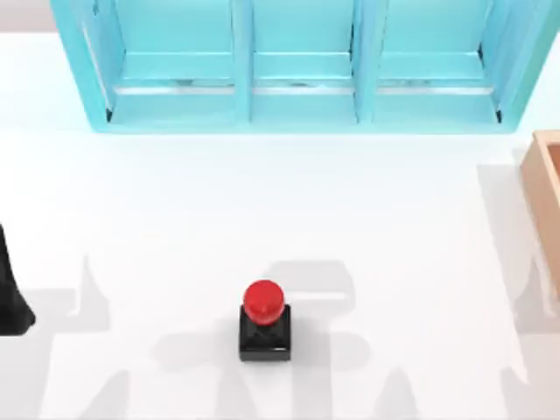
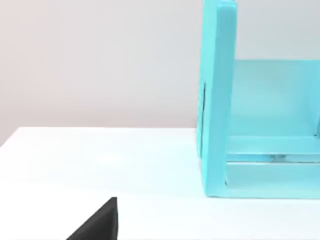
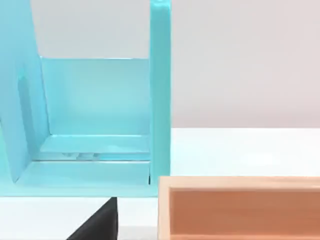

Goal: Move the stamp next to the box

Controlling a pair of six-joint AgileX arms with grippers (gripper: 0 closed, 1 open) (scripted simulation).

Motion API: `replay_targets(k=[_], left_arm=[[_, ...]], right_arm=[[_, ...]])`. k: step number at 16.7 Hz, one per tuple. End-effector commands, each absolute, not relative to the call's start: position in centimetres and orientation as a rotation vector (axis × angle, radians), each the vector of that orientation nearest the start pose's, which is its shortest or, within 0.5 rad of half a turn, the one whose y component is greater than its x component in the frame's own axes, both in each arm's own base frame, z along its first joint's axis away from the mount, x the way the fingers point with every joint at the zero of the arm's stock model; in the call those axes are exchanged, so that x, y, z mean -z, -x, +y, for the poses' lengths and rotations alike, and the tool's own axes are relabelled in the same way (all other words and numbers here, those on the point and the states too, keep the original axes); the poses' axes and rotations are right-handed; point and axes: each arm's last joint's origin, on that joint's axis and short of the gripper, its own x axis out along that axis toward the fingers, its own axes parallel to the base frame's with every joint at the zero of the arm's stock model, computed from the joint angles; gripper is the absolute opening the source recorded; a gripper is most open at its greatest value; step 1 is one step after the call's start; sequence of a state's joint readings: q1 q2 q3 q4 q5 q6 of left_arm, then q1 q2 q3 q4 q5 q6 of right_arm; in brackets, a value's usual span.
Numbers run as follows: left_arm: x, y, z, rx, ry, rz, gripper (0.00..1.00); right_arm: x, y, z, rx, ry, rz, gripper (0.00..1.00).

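Near the table's [image 1: 175, 219] front edge, the stamp [image 1: 264, 321] was seen standing upright, well apart from the box [image 1: 547, 197] at the right edge. The left arm [image 1: 10, 289] was parked at the left edge; neither pincer's state could be told.

Bright, even light falls on the white desk [image 1: 157, 210], washing it nearly to glare along its far side. Soft grey shadows with blurred edges spread across the near part of the desk, around the small stamp with a black block base and glossy red knob [image 1: 264, 320], whose knob carries a faint highlight. The light-blue compartmented shelf unit [image 1: 297, 70] looks softly rendered, with pale reflective streaks on its floor.
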State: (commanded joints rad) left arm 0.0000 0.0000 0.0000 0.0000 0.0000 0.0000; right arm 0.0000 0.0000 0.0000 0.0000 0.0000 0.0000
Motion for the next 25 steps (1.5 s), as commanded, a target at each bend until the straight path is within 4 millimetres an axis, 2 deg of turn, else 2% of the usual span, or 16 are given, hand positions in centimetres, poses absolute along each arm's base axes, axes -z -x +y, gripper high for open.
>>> replay_targets(k=[3,6,10,14,17,20,22,25], left_arm=[[-16.0,-10.6,-0.1,0.000,0.000,0.000,1.00],[-16.0,-10.6,-0.1,0.000,0.000,0.000,1.00],[-16.0,-10.6,-0.1,0.000,0.000,0.000,1.00],[-16.0,-10.6,-0.1,0.000,0.000,0.000,1.00],[-16.0,-10.6,-0.1,0.000,0.000,0.000,1.00],[-16.0,-10.6,-0.1,0.000,0.000,0.000,1.00],[-16.0,-10.6,-0.1,0.000,0.000,0.000,1.00],[-16.0,-10.6,-0.1,0.000,0.000,0.000,1.00]], right_arm=[[-16.2,-10.6,-0.1,-0.004,-0.004,0.007,1.00],[-17.8,-10.7,0.3,-0.039,-0.037,0.068,1.00],[-22.1,-11.7,1.6,-0.122,-0.118,0.241,1.00],[-27.3,-14.8,4.2,-0.205,-0.203,0.500,1.00],[-30.5,-18.2,7.7,-0.242,-0.244,0.729,1.00],[-32.3,-21.9,12.8,-0.244,-0.250,0.963,1.00],[-32.5,-24.0,16.8,-0.224,-0.233,1.110,1.00],[-31.3,-26.0,23.0,-0.170,-0.181,1.298,1.00]])
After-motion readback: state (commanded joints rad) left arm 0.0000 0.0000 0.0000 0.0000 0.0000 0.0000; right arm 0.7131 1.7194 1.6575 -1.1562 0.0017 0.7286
